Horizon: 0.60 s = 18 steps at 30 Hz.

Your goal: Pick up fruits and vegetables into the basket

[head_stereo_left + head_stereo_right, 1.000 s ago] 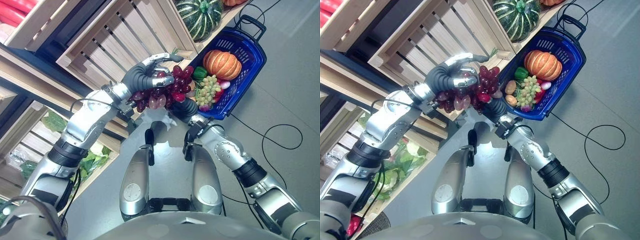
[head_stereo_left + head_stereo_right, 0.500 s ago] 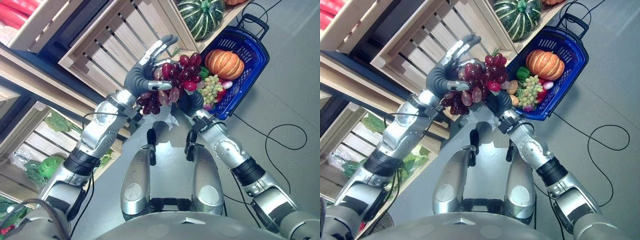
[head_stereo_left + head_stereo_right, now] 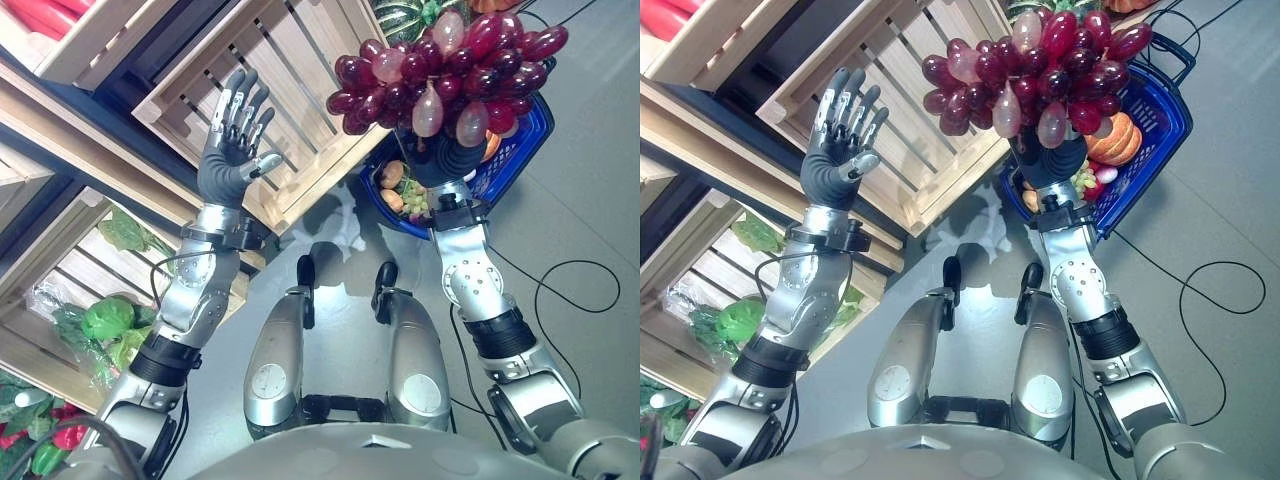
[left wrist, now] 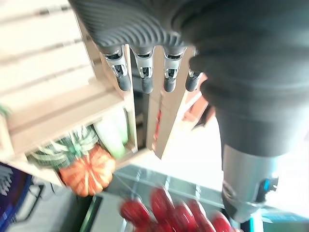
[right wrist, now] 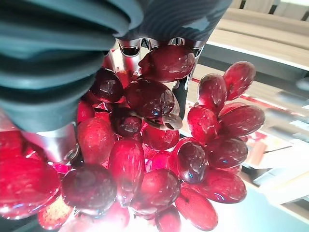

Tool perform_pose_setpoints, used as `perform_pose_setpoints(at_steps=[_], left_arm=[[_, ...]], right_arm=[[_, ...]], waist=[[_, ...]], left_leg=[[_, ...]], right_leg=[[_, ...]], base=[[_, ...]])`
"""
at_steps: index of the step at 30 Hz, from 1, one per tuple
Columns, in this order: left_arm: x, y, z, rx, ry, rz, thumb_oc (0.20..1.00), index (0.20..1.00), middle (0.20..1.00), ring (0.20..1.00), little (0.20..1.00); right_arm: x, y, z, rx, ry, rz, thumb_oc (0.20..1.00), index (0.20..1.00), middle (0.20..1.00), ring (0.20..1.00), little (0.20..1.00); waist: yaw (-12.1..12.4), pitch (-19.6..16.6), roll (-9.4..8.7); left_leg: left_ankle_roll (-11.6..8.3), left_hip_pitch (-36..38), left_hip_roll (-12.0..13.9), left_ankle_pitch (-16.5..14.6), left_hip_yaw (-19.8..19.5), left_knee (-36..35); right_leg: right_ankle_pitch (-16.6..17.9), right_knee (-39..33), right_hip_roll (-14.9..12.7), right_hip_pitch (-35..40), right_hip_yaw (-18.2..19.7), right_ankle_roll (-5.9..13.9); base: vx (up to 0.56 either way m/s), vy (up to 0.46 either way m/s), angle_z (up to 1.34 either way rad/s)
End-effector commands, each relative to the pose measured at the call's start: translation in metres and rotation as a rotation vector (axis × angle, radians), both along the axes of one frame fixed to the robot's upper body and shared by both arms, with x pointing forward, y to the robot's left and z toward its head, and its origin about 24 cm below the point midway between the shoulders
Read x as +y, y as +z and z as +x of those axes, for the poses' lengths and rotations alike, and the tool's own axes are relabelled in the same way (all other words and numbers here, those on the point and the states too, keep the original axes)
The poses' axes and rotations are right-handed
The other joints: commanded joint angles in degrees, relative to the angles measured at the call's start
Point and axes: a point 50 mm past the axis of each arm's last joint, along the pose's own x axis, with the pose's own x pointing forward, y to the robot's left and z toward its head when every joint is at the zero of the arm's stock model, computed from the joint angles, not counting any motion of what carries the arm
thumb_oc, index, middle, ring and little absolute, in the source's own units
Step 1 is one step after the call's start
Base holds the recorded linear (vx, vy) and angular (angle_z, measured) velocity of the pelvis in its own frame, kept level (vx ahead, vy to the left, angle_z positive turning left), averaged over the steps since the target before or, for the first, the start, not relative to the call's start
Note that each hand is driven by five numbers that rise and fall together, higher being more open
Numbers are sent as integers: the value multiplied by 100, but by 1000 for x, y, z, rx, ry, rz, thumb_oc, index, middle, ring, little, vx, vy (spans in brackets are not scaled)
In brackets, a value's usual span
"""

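Right hand (image 5: 58,72): fingers curled into a bunch of dark red and pale purple grapes (image 3: 1035,70), carrying it raised above the blue plastic shopping basket (image 3: 1160,130). The right wrist view shows silver fingers threaded among the grapes, so the grasp appears secure, though the stalk is hidden by the fruit and I cannot say whether the hold is on stalk or berries. The bunch has been lifted high above the basket's rim, not lowered into it.

Left hand (image 3: 235,140): released, fingers straight and spread, palm up, holding nothing, well apart from the grapes and in front of the slatted pale wooden crate (image 3: 290,90). That clearance leaves the load to one hand.

Basket contents: a ribbed orange pumpkin (image 3: 1115,140), a green grape bunch (image 3: 413,197) and a brown potato-like item (image 3: 393,170). Free room looks limited; the grapes would likely rest on top of these.

A striped green squash (image 4: 63,147) sits on the shelf.
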Motion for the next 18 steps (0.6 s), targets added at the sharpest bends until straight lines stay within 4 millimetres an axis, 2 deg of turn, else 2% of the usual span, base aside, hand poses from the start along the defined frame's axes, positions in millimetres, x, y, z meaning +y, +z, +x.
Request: perform_pose_setpoints(at_steps=[1, 5, 10, 15, 18], left_arm=[[13, 10, -13, -99, 82, 10, 1000, 1000, 1000, 1000, 1000], [22, 1, -12, -51, 142, 50, 1000, 1000, 1000, 1000, 1000], [31, -18, -10, 59, 116, 118, 1000, 1000, 1000, 1000, 1000], [36, -53, -16, 229, 35, 267, 1000, 1000, 1000, 1000, 1000], [45, -84, -25, 400, -5, 308, 1000, 1000, 1000, 1000, 1000]], right_arm=[[-4, 42, -22, -272, 12, 125, 200, 200, 200, 200, 200], [-15, 44, -22, -279, -45, 127, 200, 200, 200, 200, 200], [-35, 43, -16, -254, -146, 127, 200, 200, 200, 200, 200], [-70, 42, -11, -186, -292, 144, 200, 200, 200, 200, 200], [-98, 39, -4, -112, -396, 148, 200, 200, 200, 200, 200]], waist=[[2, -285, -74], [1, -285, -56], [10, -285, -10], [-12, -285, 75], [16, -285, 171]], left_leg=[[455, 9, -316, -703, 444, 386], [437, -27, -302, -715, 452, 430], [413, -151, -274, -737, 468, 520], [387, -414, -246, -724, 500, 589], [370, -664, -218, -695, 530, 622]], right_leg=[[-112, -161, 282, 253, -192, -15], [-144, -100, 292, 222, -200, -37], [-190, 36, 288, 92, -225, -56], [-222, 182, 294, -202, -232, -73], [-240, 269, 289, -463, -240, -78]], base=[[6, -42, 5], [8, -47, 1], [2, -43, 2], [-18, -20, 4], [-12, -2, -1]])
